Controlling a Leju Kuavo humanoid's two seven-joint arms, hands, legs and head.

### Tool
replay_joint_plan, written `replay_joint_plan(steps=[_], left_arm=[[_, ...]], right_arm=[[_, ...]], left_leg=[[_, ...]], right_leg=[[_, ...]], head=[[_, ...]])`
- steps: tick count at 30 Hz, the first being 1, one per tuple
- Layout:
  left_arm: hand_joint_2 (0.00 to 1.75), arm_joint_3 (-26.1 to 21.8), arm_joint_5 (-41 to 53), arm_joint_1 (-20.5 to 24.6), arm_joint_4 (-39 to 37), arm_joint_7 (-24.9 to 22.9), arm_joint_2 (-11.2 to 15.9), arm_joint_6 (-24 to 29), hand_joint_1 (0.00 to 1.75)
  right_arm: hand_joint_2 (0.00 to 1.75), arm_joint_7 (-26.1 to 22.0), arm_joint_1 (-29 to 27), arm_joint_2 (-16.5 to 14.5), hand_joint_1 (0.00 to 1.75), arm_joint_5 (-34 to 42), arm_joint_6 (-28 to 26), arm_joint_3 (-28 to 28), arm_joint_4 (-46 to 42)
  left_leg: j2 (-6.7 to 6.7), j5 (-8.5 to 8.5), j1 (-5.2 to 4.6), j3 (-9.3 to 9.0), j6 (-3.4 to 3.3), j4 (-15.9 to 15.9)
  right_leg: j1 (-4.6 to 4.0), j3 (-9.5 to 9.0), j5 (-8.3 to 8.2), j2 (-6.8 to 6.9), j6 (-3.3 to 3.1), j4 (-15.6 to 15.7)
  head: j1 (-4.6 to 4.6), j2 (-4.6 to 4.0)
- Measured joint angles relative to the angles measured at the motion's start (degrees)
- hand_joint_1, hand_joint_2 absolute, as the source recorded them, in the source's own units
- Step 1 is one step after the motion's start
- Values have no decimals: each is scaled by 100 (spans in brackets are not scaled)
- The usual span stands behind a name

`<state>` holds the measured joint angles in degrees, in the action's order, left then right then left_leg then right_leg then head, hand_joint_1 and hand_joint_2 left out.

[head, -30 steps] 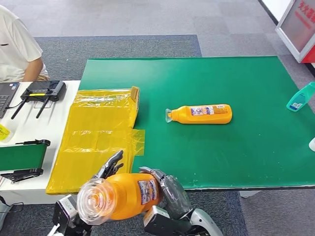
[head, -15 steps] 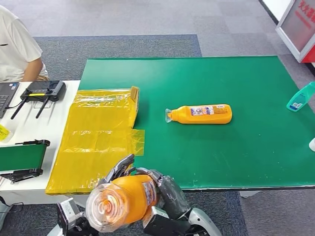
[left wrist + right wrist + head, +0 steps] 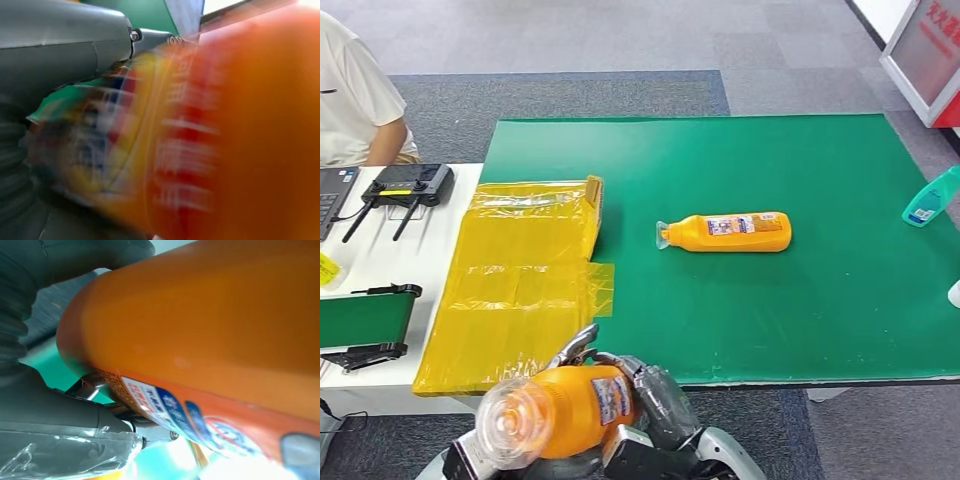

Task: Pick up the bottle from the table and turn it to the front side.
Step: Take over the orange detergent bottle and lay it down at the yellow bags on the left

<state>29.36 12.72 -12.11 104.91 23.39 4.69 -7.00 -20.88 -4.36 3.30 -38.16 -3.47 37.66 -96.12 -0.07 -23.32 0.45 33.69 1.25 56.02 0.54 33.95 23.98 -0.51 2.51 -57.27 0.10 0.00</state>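
Head view, both hands clasp orange bottle (image 3: 569, 410), left hand (image 3: 573, 350) mostly hidden, right hand (image 3: 660, 400) wrapped.

my head view looking down over the desk (image 3: 803, 300), both wrist views pressed close against the orange bottle (image 3: 576, 410) beside each robot hand

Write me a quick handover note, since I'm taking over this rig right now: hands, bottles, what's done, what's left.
Right hand grips the held orange bottle off the table, near the robot's body, cap toward the camera.
Left hand: fingers lie against the same bottle; a firm grip can't be confirmed.
A second orange bottle lies on its side on the green mat, untouched.
Done: pick-up.
Left: whether the front label faces out can't be read; finish the turn, and probably set it down.
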Motion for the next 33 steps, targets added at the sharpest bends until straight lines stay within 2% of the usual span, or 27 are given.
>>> replay_joint_plan(steps=[6,16,20,33], left_arm=[[175,125,714,43,70,-240,34,362,0],[175,171,737,49,70,-271,104,337,0],[175,172,558,50,68,-305,115,325,173],[175,117,323,90,55,-329,113,242,175]], right_arm=[[175,-2,-11,-1,175,26,34,92,271],[175,-21,82,-41,175,94,10,159,543],[175,-14,114,-54,175,94,9,166,575],[175,44,143,-107,175,128,-35,163,650]], left_leg=[[0,-1,0,1,0,0],[0,0,0,-1,1,0],[0,0,0,-1,0,0],[0,0,0,0,1,0]], right_leg=[[0,1,0,-1,0,0],[0,1,0,-1,0,0],[0,1,0,-1,0,0],[0,1,0,-1,0,0]], head=[[2,0],[0,0],[0,0],[1,0]])
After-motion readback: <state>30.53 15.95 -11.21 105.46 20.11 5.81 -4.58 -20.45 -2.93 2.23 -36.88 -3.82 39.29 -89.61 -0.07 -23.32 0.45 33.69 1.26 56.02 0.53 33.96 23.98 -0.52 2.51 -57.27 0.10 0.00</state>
